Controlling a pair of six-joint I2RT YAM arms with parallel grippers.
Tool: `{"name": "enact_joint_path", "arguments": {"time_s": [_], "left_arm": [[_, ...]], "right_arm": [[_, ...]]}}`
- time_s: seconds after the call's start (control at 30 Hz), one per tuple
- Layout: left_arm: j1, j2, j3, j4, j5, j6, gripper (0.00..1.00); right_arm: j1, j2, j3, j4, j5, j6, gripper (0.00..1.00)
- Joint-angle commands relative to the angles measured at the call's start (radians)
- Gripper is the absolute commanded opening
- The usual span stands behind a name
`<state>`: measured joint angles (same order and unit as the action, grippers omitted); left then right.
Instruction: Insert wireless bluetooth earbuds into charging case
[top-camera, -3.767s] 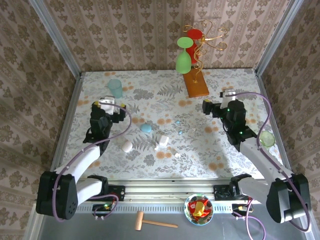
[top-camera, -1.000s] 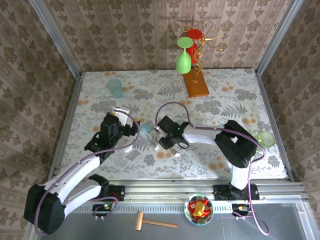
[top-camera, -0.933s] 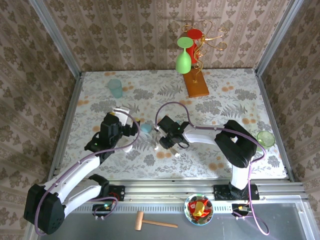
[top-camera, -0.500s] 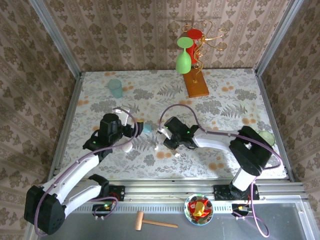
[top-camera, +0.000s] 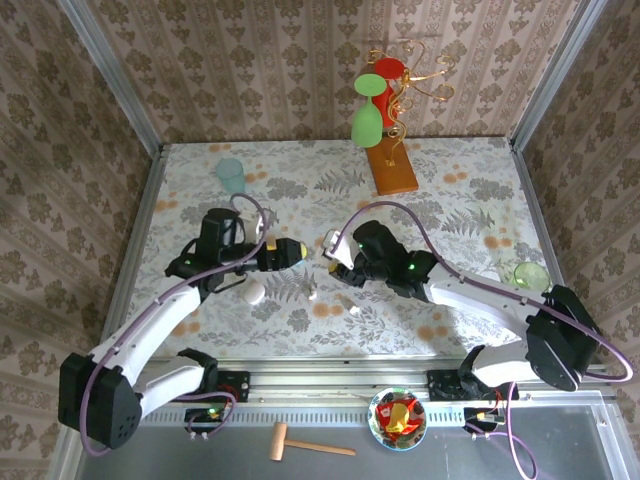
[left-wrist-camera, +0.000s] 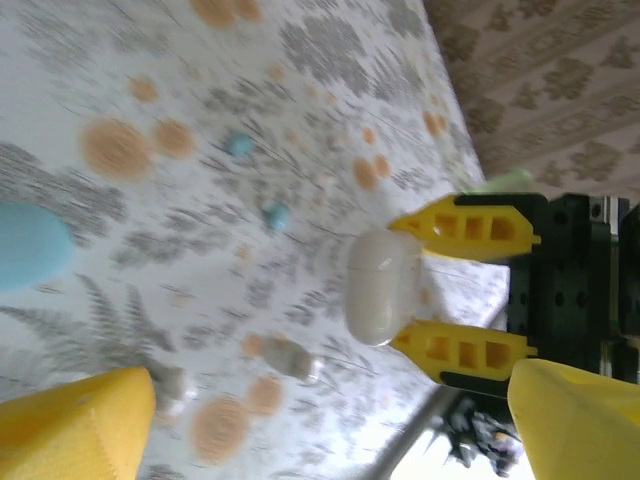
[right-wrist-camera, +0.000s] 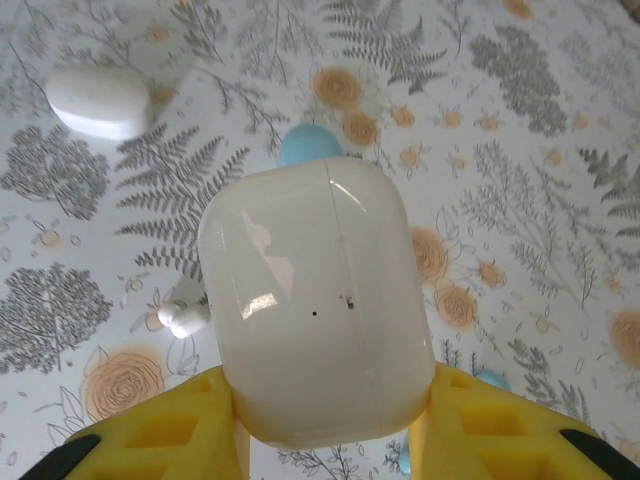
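Slippage is the risk: right gripper (right-wrist-camera: 325, 425) pinches the white charging case (right-wrist-camera: 315, 300) aloft, left gripper (left-wrist-camera: 330, 420) spread wide opposite; prying its lid could twist it free onto earbuds (right-wrist-camera: 180, 318) lying on the table (top-camera: 450, 180).

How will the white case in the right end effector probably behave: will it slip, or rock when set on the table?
The white case looks glossy, with bright reflections, so it may slip in the right end effector. Its rounded edges suggest it could rock when set down. Undeformed in the grip, it seems rigid.
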<state>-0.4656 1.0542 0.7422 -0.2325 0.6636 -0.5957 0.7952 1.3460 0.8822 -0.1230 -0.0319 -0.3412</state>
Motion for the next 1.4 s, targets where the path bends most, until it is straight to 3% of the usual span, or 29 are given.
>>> {"name": "enact_joint_path", "arguments": {"time_s": [0.0, 0.23, 0.5, 0.9, 0.97, 1.03, 1.1, 1.23, 1.37], "left_arm": [[-0.047, 0.004, 0.005, 0.123, 0.129, -0.127, 0.84], [-0.092, 0.019, -0.051, 0.344, 0.16, -0.208, 0.69], [-0.121, 0.029, -0.058, 0.358, 0.132, -0.173, 0.59], [-0.132, 0.04, -0.066, 0.391, 0.134, -0.165, 0.22], [-0.133, 0.037, -0.074, 0.401, 0.134, -0.144, 0.16], [-0.133, 0.029, -0.087, 0.421, 0.136, -0.091, 0.11], [-0.132, 0.014, -0.103, 0.451, 0.13, -0.015, 0.08], [-0.132, -0.029, -0.148, 0.549, 0.094, 0.193, 0.04], [-0.13, -0.059, -0.252, 0.802, 0.08, 0.369, 0.0]], "right_arm": [[-0.002, -0.046, 0.041, -0.02, -0.053, -0.023, 0.36], [-0.004, -0.084, 0.047, -0.009, -0.099, -0.009, 0.35], [-0.011, -0.092, 0.047, 0.028, -0.123, 0.017, 0.35], [-0.011, -0.094, 0.053, 0.024, -0.135, 0.027, 0.34], [-0.012, -0.102, 0.055, 0.02, -0.139, 0.027, 0.4], [-0.017, -0.12, 0.048, 0.016, -0.149, 0.027, 0.56], [-0.032, -0.143, 0.04, 0.004, -0.193, 0.032, 0.63], [-0.103, -0.216, 0.015, -0.006, -0.376, 0.081, 0.72], [-0.181, -0.282, 0.005, -0.007, -0.529, 0.163, 0.75]]}}
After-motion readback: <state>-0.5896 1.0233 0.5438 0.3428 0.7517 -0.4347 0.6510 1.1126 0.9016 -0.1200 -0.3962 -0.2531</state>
